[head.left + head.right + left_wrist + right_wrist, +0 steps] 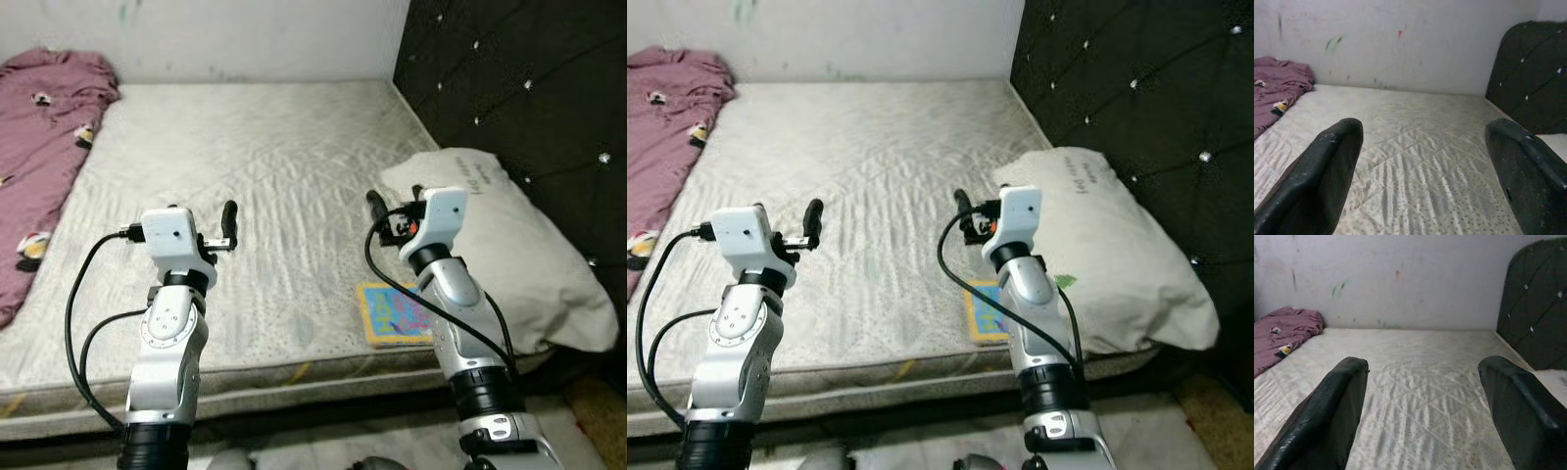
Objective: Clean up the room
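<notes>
Bed [274, 176] with pillow [509, 245], book [392, 313] (head views); both grippers' [1422, 161] [1420, 396] jaws released, empty.

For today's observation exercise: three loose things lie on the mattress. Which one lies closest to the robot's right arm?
The colourful book, flat at the mattress's near edge beside the right arm. The pillow lies behind it; the maroon blanket is at the far left.

A bare quilted mattress [265, 186] runs up to a white wall [1400, 44] marked with small green and red smudges. A dark tufted headboard [529, 88] with shiny studs stands along the mattress's right side, and floor [588, 411] shows below the near corner.
</notes>
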